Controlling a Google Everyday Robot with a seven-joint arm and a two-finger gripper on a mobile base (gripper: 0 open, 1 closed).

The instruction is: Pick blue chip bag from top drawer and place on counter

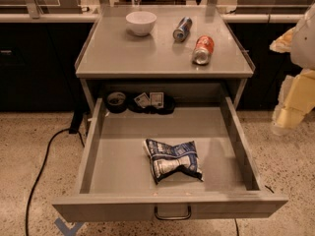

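top drawer (123, 208): pulled wide open, loop handle (172, 213) on the front edge
blue chip bag (172, 159): lying flat inside, nearer the front edge
counter (123, 53): bowl (141, 22) by the back edge, two cans tipped over toward the right edge
gripper (290, 109): hanging off the right side, well clear of the bag, wide open

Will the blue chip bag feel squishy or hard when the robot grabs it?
Probably squishy and crinkly: the blue chip bag looks crumpled. Likely light; its shiny foil may slip. Lying flat in the top drawer, it shouldn't roll. The gripper hangs at the right edge.
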